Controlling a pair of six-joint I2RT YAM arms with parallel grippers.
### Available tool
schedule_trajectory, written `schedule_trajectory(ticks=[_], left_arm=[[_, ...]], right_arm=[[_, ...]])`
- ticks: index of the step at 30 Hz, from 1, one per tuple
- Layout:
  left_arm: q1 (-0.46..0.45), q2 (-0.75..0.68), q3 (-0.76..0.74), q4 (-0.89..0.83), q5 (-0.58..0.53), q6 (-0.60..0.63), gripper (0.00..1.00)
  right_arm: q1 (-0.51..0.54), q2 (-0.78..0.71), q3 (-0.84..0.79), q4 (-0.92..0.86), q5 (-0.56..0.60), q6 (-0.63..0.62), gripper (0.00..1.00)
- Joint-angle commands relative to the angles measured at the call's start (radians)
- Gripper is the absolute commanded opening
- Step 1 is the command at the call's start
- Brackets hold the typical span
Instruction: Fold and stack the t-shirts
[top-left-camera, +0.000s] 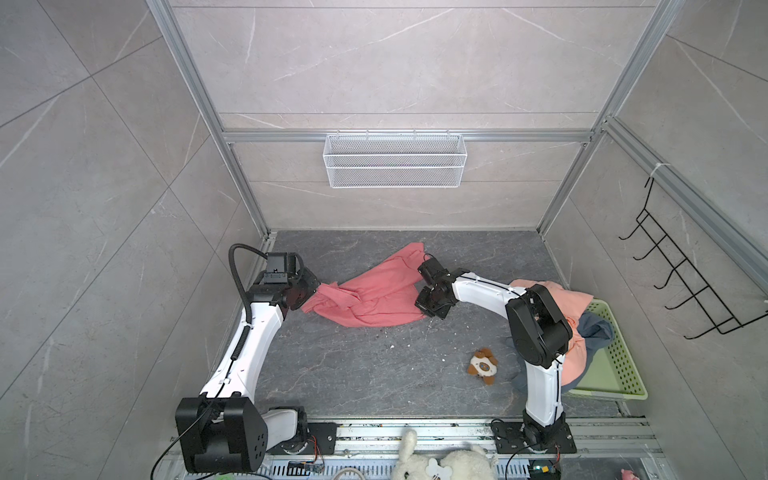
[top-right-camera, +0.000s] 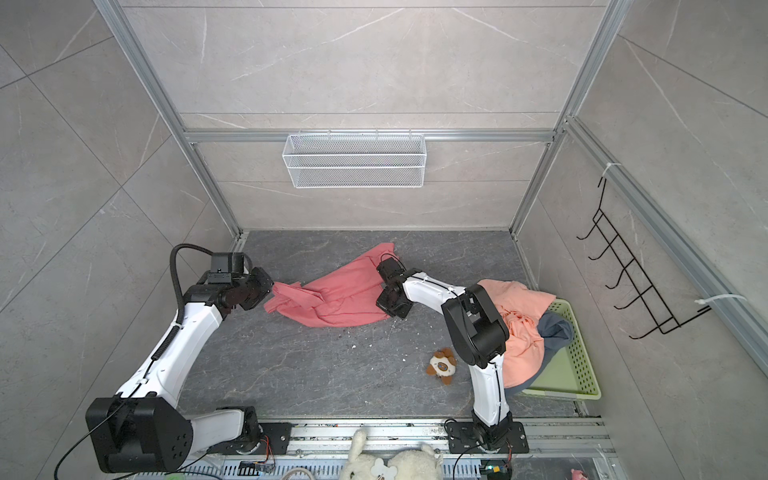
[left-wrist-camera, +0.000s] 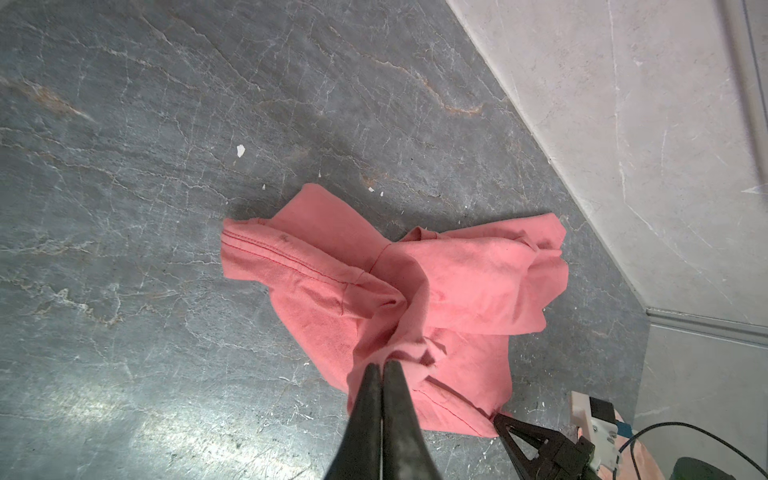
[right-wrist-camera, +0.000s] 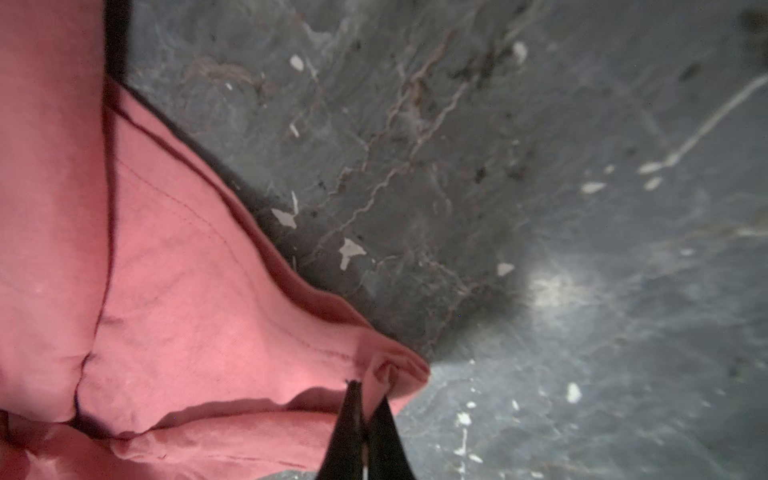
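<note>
– Shirts first: where did they lie?

– The red shirt (top-left-camera: 374, 291) (top-right-camera: 332, 299) lay crumpled on the dark table (top-left-camera: 353, 374), toward the far middle, stretched between my two arms. The peach shirt (top-left-camera: 571, 299) (top-right-camera: 523, 336) and the blue-grey shirt (top-left-camera: 598, 328) (top-right-camera: 555, 330) sat heaped at my right, spilling over the rim of the green basket (top-left-camera: 619, 361) (top-right-camera: 582, 365). In both top views my right arm hid part of that heap.

– And your left gripper?

– My left gripper (left-wrist-camera: 382, 365) (top-left-camera: 309, 297) had its jaws pressed together on a bunched bit of the red shirt's left end. In the left wrist view the cloth gathered into a knot right where the jaws met, and a stitched hem ran across the fold beyond it.

– The right one?

– My right gripper (right-wrist-camera: 368, 392) (top-left-camera: 426, 309) was closed too, pinching the hemmed corner at the shirt's right end, low against the table. The right wrist view showed the cloth puckered between the two black tips, with pale flecks scattered on the stone beside it.

– Was the shirt flat?

– No. It was rumpled, with folds across its middle and one flap lying toward the back wall.

– Anything else on the table?

– A plush toy (top-left-camera: 483, 365) (top-right-camera: 442, 365), brown and white, lay nearer my base, well apart from the red shirt and just beside the heap, under my right arm's bend.
</note>
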Motion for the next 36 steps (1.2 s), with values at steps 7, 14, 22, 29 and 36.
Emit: schedule_trajectory(ticks=[7,14,22,29,36], left_arm=[[0.014,0.036,0.257,0.087,0.027,0.055,0.0],[0.014,-0.008,0.345,0.02,-0.064,0.142,0.0],[0.015,-0.117,0.325,-0.009,-0.169,0.185,0.0],[0.014,-0.124,0.325,0.064,-0.198,0.212,0.0],[0.014,0.101,0.43,0.241,-0.101,0.222,0.0]], right_arm=[[-0.185,-0.302,0.121,-0.112,0.267,-0.177,0.0],[-0.219,-0.467,0.199,-0.164,0.414,-0.294,0.01],[-0.239,-0.543,0.254,-0.159,0.458,-0.356,0.02],[-0.26,-0.443,0.453,-0.135,0.423,-0.468,0.02],[-0.298,-0.159,0.806,-0.131,0.307,-0.51,0.02]])
